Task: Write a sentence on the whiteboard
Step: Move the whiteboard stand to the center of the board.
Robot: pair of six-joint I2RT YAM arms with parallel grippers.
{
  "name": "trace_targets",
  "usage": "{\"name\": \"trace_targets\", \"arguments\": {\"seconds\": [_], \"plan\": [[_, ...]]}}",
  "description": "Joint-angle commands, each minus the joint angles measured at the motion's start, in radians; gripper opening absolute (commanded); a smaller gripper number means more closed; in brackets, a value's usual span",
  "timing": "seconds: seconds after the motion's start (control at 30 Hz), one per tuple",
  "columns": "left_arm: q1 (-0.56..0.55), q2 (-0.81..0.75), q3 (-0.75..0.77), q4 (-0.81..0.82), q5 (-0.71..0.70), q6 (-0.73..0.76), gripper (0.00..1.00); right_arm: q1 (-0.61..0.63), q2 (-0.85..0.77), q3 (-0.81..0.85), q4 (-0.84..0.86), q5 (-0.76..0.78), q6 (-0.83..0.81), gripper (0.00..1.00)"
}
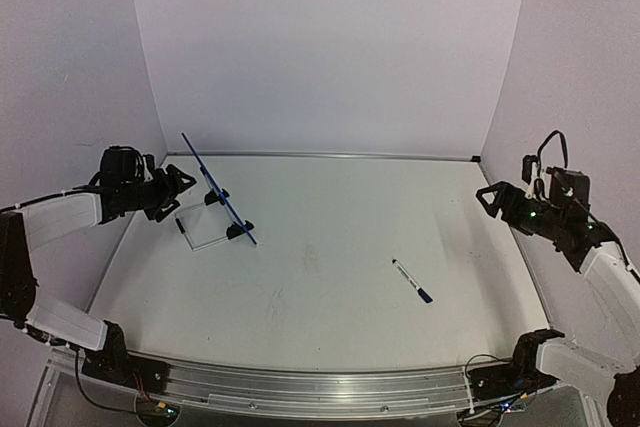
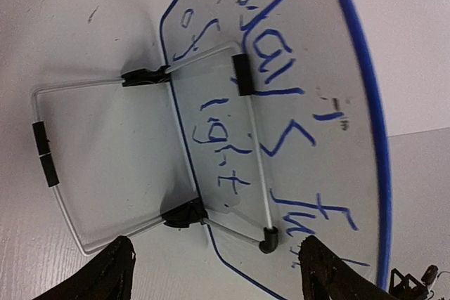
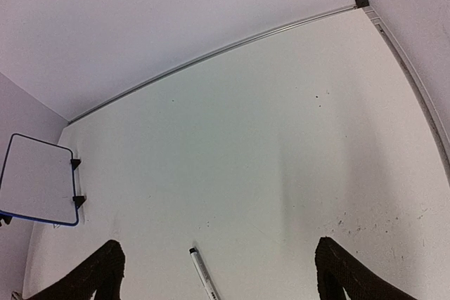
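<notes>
While the whiteboard (image 1: 218, 190) stands propped on its wire stand (image 1: 195, 237) at the left rear of the table (image 1: 330, 237), it shows from above as a thin blue line, its long axis slanting from the far left toward the near middle. Blue handwriting (image 2: 281, 96) in two lines covers the face turned to the left gripper (image 1: 180, 195), which hovers just beside the stand, jaws apart on nothing. Well apart at the right edge, the right gripper (image 1: 490, 199) hangs raised, jaws wide apart. A marker (image 1: 411, 281) lies right of centre.

Whiteboard (image 2: 323, 40) cropped top and bottom in left wrist view; sentence (image 2: 278, 93) partly cut off, only partly readable; overhead, edge-on, face hidden; marker (image 3: 200, 272) cropped at right wrist view's bottom edge.
</notes>
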Motion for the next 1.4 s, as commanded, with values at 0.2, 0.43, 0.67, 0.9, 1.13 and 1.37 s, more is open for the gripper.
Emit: {"name": "trace_targets", "arguments": {"seconds": [0.2, 0.43, 0.67, 0.9, 1.13, 1.37], "plan": [[0.003, 0.18, -0.001, -0.091, -0.264, 0.066, 0.69, 0.005, -0.011, 0.034, -0.017, -0.049, -0.002, 0.89], [0.014, 0.27, 0.018, -0.078, -0.306, 0.077, 0.54, 0.005, -0.006, 0.035, -0.016, -0.051, -0.004, 0.88], [0.017, 0.367, 0.08, -0.098, -0.33, 0.126, 0.44, 0.005, -0.008, 0.033, -0.019, -0.053, -0.007, 0.88], [0.018, 0.414, 0.124, -0.114, -0.365, 0.167, 0.41, 0.005, -0.005, 0.036, -0.023, -0.055, -0.011, 0.88], [0.018, 0.471, 0.161, -0.126, -0.379, 0.198, 0.32, 0.004, -0.008, 0.038, -0.031, -0.054, -0.014, 0.88], [0.02, 0.508, 0.197, -0.13, -0.374, 0.227, 0.3, 0.005, -0.007, 0.038, -0.035, -0.058, -0.018, 0.88]]}}
